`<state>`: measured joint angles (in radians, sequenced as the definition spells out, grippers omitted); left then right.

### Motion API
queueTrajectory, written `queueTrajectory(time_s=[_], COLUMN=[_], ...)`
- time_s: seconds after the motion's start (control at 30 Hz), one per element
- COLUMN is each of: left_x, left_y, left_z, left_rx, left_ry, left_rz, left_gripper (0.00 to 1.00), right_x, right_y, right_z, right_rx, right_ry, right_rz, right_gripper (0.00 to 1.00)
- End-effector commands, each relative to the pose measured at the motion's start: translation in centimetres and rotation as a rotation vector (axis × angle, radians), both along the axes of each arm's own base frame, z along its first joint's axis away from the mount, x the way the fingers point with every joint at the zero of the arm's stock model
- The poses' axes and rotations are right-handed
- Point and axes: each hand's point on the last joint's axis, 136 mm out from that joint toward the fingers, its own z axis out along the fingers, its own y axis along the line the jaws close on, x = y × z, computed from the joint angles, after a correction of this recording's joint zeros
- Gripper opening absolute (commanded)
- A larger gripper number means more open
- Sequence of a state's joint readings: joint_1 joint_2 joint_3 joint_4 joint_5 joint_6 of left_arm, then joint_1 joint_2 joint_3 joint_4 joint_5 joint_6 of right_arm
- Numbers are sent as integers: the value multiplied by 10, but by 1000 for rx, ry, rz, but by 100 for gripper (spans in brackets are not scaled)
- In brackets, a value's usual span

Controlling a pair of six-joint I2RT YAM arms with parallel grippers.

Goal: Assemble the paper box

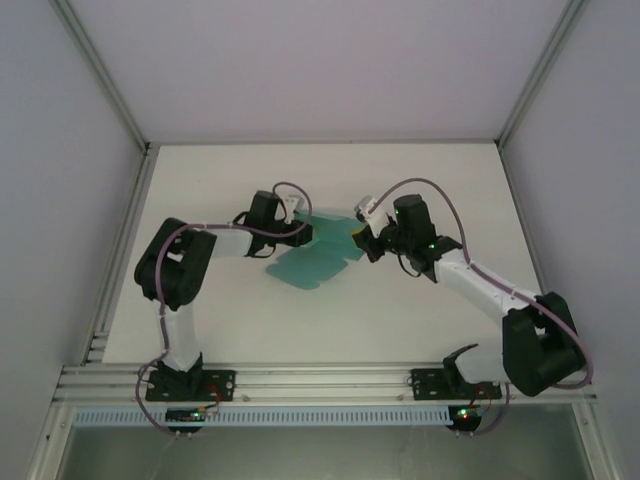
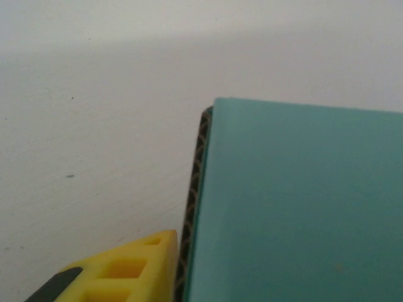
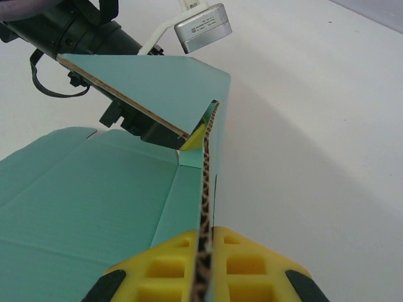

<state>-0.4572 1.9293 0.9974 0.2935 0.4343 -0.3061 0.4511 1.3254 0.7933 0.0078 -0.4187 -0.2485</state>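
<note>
The paper box (image 1: 305, 262) is a teal-green card sheet lying partly folded at mid-table. In the right wrist view its base (image 3: 82, 189) lies flat while two side panels stand up and meet at a corner. My right gripper (image 3: 206, 251) is shut on the corrugated edge of one raised panel, a yellow finger on each face; from above it (image 1: 362, 240) sits at the sheet's right end. My left gripper (image 1: 296, 215) is at the sheet's far-left corner. One of its yellow fingers (image 2: 135, 267) lies against the edge of a raised teal panel (image 2: 302, 207), which hides the other finger.
The white table (image 1: 300, 180) is bounded by pale walls and aluminium posts, with a slotted rail (image 1: 320, 385) along the near edge where both arm bases are bolted. The left arm's camera block (image 3: 203, 26) hangs above the folded corner.
</note>
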Motion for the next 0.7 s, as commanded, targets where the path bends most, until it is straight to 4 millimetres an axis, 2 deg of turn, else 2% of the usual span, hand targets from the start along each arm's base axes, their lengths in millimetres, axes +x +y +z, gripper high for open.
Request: queueTrajectory(time_s=[0.0, 0.17, 0.37, 0.43, 0.67], left_x=[2, 7, 3, 6, 14], left_y=[9, 3, -11, -9, -14], left_z=[1, 15, 27, 24, 14], left_rx=[1, -67, -154, -138, -152], left_ry=[-38, -77, -87, -85, -54], left_rz=[5, -22, -98, -82, -71], left_gripper=[34, 35, 39, 34, 34], right_x=[-35, -32, -31, -31, -31], right_y=[-9, -12, -14, -13, -12], right_z=[-51, -50, -50, -50, -49], right_rx=[-86, -87, -92, -88, -87], right_ry=[208, 214, 217, 218, 216], right_rz=[54, 44, 38, 43, 53], right_gripper=[0, 0, 0, 0, 0])
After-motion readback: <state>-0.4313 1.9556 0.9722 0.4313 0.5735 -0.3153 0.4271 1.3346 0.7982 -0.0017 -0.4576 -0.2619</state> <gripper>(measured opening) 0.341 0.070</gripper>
